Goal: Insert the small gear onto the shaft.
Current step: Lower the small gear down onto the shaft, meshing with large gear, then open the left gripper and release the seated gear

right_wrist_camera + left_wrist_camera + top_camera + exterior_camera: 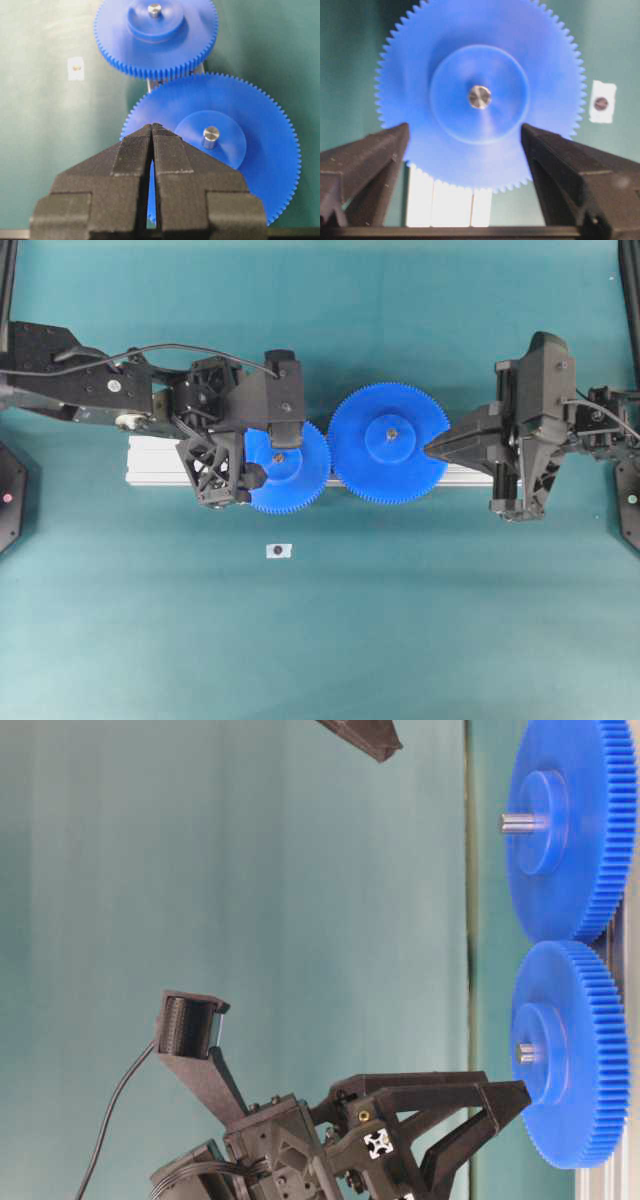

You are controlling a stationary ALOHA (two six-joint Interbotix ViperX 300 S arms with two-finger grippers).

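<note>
Small gear (290, 468): sitting on the shaft (278, 457), teeth meeting the larger gear (388, 444); left gripper (465, 142): standing spread, gripping nothing; right gripper (152, 131): closed, empty; risk: a withdrawing finger is likely snagging teeth, lifting the gear.

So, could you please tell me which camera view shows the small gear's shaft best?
The left wrist view: the shaft sits end-on, central in the small gear. The table-level view shows its tip side-on, the right wrist view a small distant stub, and the overhead view only a dot.
</note>
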